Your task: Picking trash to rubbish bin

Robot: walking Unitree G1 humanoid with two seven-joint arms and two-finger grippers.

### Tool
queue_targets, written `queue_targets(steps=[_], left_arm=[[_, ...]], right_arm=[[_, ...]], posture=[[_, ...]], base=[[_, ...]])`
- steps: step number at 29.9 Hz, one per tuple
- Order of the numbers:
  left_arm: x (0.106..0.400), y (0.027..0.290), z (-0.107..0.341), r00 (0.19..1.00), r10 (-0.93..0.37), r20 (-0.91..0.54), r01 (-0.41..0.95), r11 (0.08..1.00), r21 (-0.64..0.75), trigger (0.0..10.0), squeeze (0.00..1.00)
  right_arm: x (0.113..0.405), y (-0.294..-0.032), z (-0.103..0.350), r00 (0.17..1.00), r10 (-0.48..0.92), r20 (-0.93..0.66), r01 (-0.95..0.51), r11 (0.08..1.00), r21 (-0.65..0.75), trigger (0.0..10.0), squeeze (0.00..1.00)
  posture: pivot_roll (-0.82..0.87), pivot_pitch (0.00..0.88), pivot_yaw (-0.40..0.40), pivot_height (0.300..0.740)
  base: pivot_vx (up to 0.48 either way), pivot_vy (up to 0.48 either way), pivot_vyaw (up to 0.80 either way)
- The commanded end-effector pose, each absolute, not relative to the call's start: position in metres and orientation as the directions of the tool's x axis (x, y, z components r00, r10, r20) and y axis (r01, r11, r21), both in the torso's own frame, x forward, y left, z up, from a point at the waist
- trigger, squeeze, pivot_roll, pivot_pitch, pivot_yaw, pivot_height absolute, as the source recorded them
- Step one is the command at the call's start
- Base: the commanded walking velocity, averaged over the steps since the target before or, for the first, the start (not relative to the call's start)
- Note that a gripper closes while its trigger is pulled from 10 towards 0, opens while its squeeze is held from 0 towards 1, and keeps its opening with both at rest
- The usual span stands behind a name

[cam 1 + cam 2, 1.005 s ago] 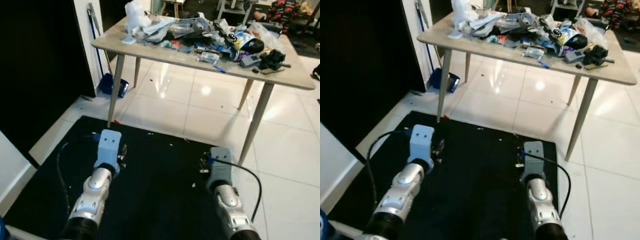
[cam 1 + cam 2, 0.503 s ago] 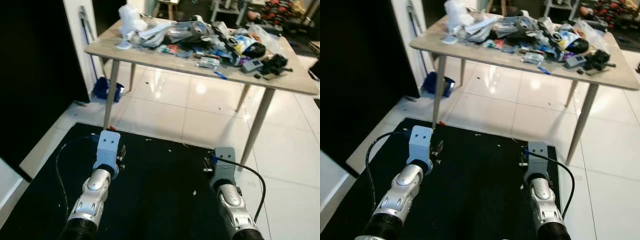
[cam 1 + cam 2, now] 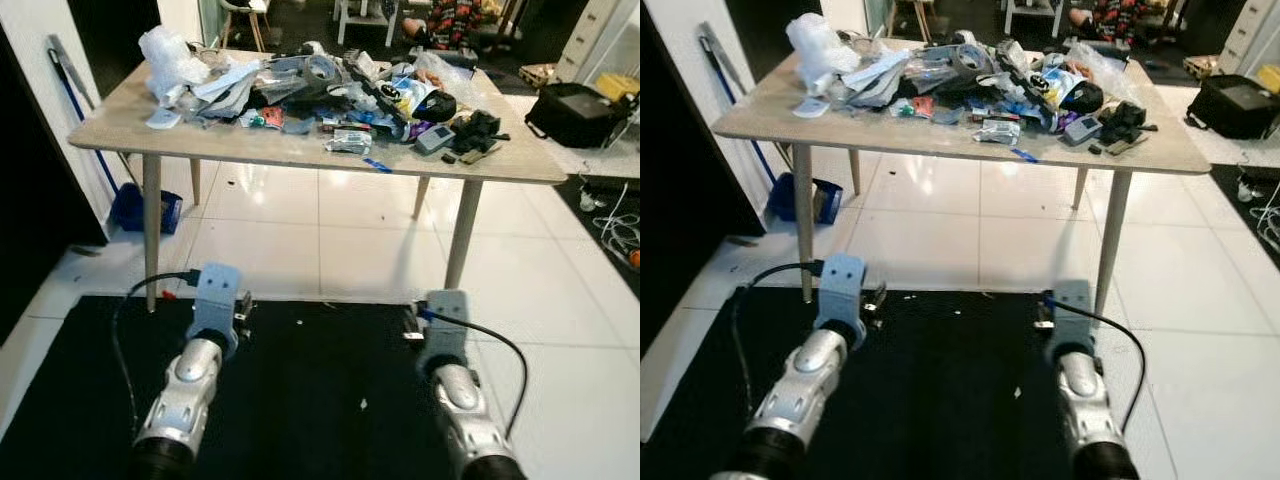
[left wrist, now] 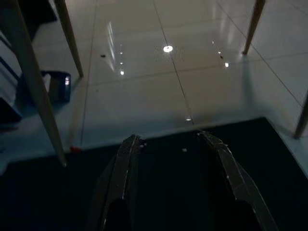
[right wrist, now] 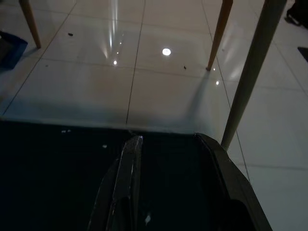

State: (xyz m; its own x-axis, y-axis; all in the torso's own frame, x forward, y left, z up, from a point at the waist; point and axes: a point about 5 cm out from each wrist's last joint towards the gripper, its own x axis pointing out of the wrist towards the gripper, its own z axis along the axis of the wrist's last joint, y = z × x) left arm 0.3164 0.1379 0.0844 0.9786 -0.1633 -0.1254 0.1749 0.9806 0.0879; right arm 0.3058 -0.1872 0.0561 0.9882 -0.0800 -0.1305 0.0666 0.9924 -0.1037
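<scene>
Ahead, a wooden worktop (image 3: pixel 200 140) on slim legs, heaped with trash (image 3: pixel 320 85) — crumpled plastic, wrappers, dark odds and ends, spread across most of the top. Down low, both arms held out over a black mat (image 3: pixel 940 380) laid on white floor tiles (image 3: pixel 370 240). Left claw (image 4: pixel 173 144) spread wide, holding nothing, hovering above the mat's far edge near a worktop leg. Right claw (image 5: pixel 168 144) likewise spread wide and empty, just beside another leg. Well apart from the trash, both. Blue dustpan (image 3: pixel 800 200) on the floor under the worktop's left end — black bag (image 3: pixel 580 110) on the floor beyond its right end.
</scene>
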Motion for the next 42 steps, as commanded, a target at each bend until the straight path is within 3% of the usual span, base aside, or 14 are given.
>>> queue_targets(steps=[1,9,17,42], left_arm=[[0.313,0.135,0.079,0.975,-0.171,-0.143,0.183,0.980,0.080,10.0,0.00],[0.313,0.138,0.080,0.977,-0.159,-0.140,0.170,0.982,0.077,10.0,0.00],[0.312,0.138,0.082,0.979,-0.150,-0.135,0.160,0.985,0.064,10.0,0.00],[0.326,0.130,0.121,0.985,-0.174,-0.012,0.174,0.982,0.077,10.0,0.00]], right_arm=[[0.302,-0.193,0.054,0.986,-0.099,-0.135,0.085,0.991,-0.106,10.0,0.00],[0.303,-0.194,0.059,0.989,-0.110,-0.097,0.099,0.988,-0.117,10.0,0.00],[0.318,-0.186,0.101,0.995,-0.060,0.082,0.070,0.990,-0.125,10.0,0.00],[0.327,-0.190,0.131,0.983,-0.043,0.176,0.069,0.987,-0.142,10.0,0.00]], posture=[[-0.05,0.080,0.000,0.740],[-0.05,0.092,-0.002,0.740],[-0.06,0.107,-0.007,0.740],[-0.06,0.124,-0.015,0.740]], base=[[0.352,0.000,0.00],[0.352,0.000,0.00],[0.353,0.000,0.00],[0.352,0.000,0.00]])
